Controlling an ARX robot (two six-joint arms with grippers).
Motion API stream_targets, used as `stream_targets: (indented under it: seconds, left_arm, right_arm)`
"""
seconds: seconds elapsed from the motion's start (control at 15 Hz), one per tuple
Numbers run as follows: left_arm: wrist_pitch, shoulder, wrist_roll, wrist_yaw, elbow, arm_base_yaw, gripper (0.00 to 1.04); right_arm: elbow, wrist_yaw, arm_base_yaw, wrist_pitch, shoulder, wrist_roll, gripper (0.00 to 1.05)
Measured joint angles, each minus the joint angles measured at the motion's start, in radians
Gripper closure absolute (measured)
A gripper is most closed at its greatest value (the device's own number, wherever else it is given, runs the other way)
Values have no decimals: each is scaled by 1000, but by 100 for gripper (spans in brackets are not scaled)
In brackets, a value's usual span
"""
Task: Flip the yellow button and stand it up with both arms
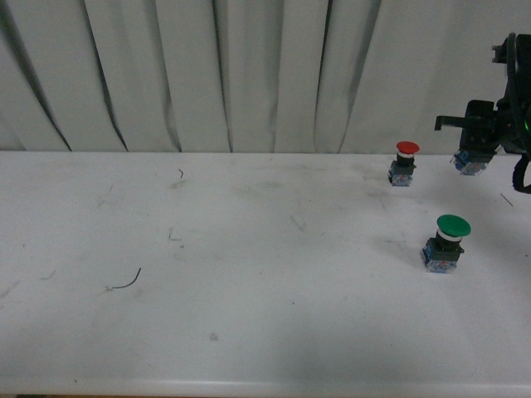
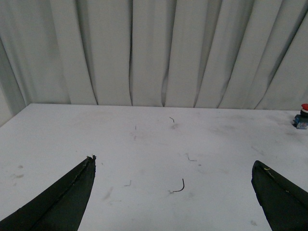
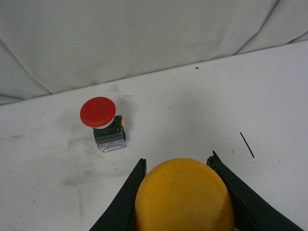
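from where i stand the yellow button (image 3: 185, 197) looks like a light, rigid bit of plastic that won't give under a squeeze. its domed cap is smooth and rounded, though, and i'd guess it slips easily. the squarer contact block (image 1: 469, 163) seems the safer place to take hold, with its flat sides against the fingers.

the right gripper (image 3: 177, 160) has its jaws closed against the sides of the cap, which fills the bottom centre of the right wrist view. in the front view the button is at the upper right of the frame. only its blue-and-clear block peeps out under the arm, just right of the red button (image 1: 404, 163). i cannot tell whether it touches the table (image 1: 249, 290).

the cap is a matte orange-yellow, faintly scuffed. the left gripper (image 2: 173, 161) hangs with its jaws spread wide, holding nothing.
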Motion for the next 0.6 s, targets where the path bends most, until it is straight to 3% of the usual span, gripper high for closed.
stream_targets:
  seconds: [0.2,0.6]
  left_arm:
    - [0,0,0,0,0,0,7]
    - [0,0,0,0,0,0,7]
  right_arm:
    - [10,114,50,6,79,83,70]
    - [107,153,101,-50,145,168,70]
